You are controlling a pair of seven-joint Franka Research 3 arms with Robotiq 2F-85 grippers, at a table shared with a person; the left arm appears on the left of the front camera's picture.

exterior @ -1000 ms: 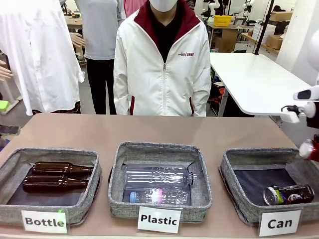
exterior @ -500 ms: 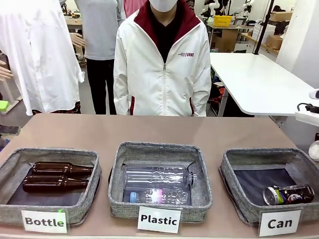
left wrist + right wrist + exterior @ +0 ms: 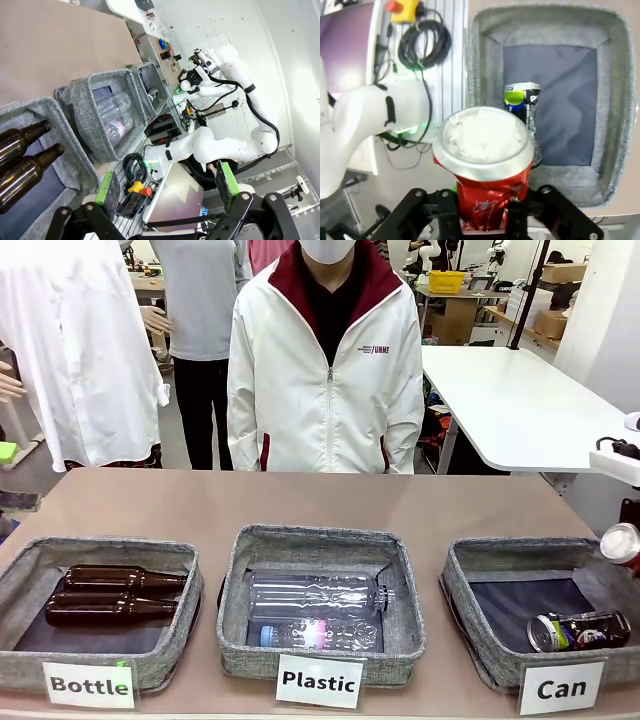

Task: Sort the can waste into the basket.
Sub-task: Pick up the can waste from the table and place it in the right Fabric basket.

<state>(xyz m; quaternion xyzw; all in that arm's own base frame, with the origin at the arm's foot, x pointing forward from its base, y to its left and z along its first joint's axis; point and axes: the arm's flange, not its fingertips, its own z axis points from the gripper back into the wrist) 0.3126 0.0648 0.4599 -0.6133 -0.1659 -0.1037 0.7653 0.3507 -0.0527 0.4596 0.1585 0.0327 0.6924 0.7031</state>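
Note:
A crushed red can [image 3: 480,150] stands between my right gripper's [image 3: 490,206] fingers, its silver end toward the wrist camera. In the front view the red can [image 3: 621,543] hangs at the right edge, over the right wall of the grey basket [image 3: 480,570] labelled "Can". A black can with green-yellow marks [image 3: 580,630] lies on its side inside that basket, near the front right. Seen from the right wrist, the black can [image 3: 522,107] and the basket [image 3: 480,75] lie below the held can. My left gripper [image 3: 166,184] is open and holds nothing.
The "Plastic" basket [image 3: 236,580] holds clear bottles and the "Bottle" basket [image 3: 20,570] holds two brown glass bottles. A person in a white jacket [image 3: 325,380] stands at the far side, with no hands over the table. Cables [image 3: 422,47] lie beside the table.
The right arm slid out toward the right edge and came back a little. The red can has tipped so that its silver end now faces the front camera.

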